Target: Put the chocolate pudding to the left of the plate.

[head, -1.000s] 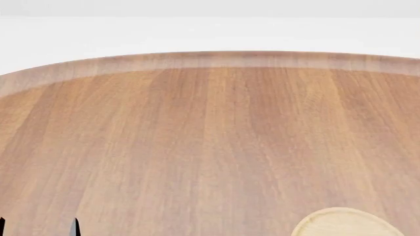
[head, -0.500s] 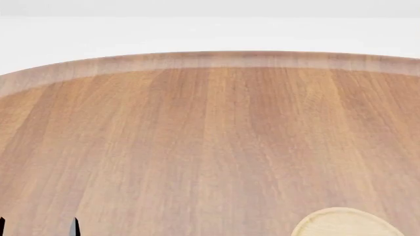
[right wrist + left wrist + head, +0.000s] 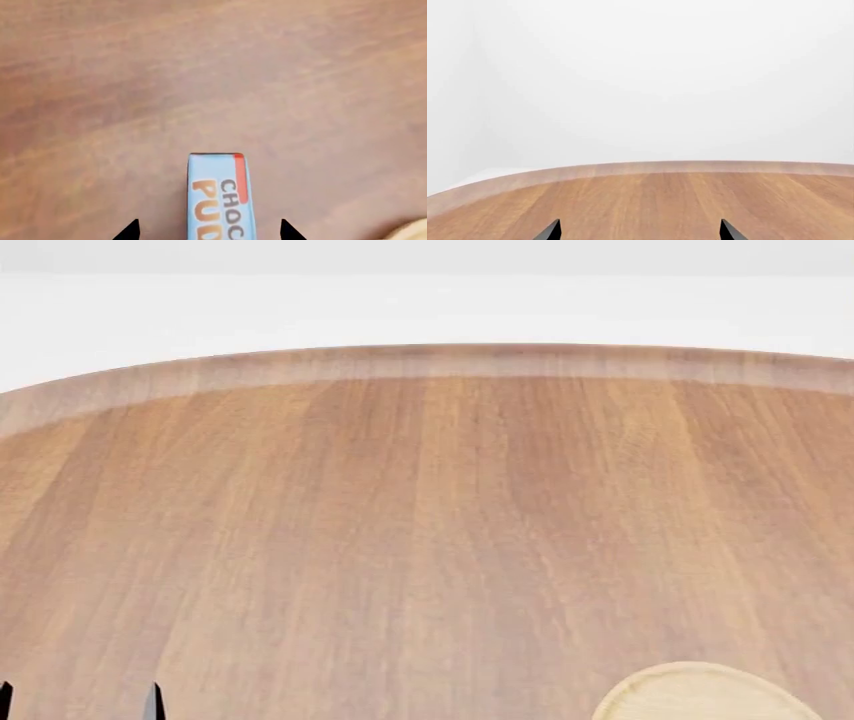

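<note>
In the right wrist view the chocolate pudding [image 3: 219, 197] shows its light blue top with a red corner and orange lettering, standing on the wooden table. My right gripper [image 3: 209, 231] is open, its two dark fingertips either side of the box with a gap on each side. The right gripper and the box are out of the head view. The plate [image 3: 701, 695], a light-tan disc, is cut off at the head view's bottom right; a tan edge in the right wrist view [image 3: 412, 232] may be its rim. My left gripper [image 3: 639, 231] is open and empty above the table, and its tips show in the head view [image 3: 78, 705].
The round wooden table [image 3: 427, 520] fills the head view, with its far curved edge [image 3: 427, 362] against a white background. The same edge shows in the left wrist view [image 3: 640, 167]. No other objects are in view.
</note>
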